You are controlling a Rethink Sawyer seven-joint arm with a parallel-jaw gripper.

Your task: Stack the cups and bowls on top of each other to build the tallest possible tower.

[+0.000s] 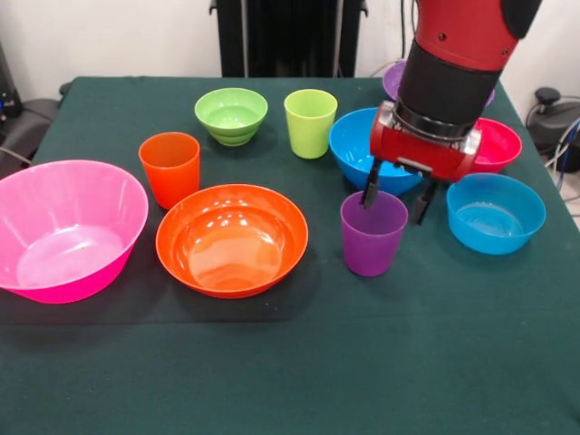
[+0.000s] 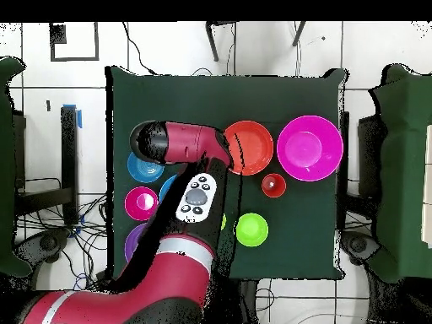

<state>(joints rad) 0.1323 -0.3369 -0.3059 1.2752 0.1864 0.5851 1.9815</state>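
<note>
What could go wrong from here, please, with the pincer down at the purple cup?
1. The open pincer has one finger at the purple cup rim and one outside; closing off-centre might tip the cup.
2. The blue bowl and light blue bowl sit close on either side, so a sideways swing could knock them.
3. The arm hides the cup from overhead, so alignment is hard to check.

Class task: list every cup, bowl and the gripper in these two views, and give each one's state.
purple cup: upright, only its right rim between the open jaws
orange cup: upright, empty
lime green cup: upright, empty
big pink bowl: upright, empty
orange bowl: upright, empty
light blue bowl: upright, unstacked
gripper: open
</note>
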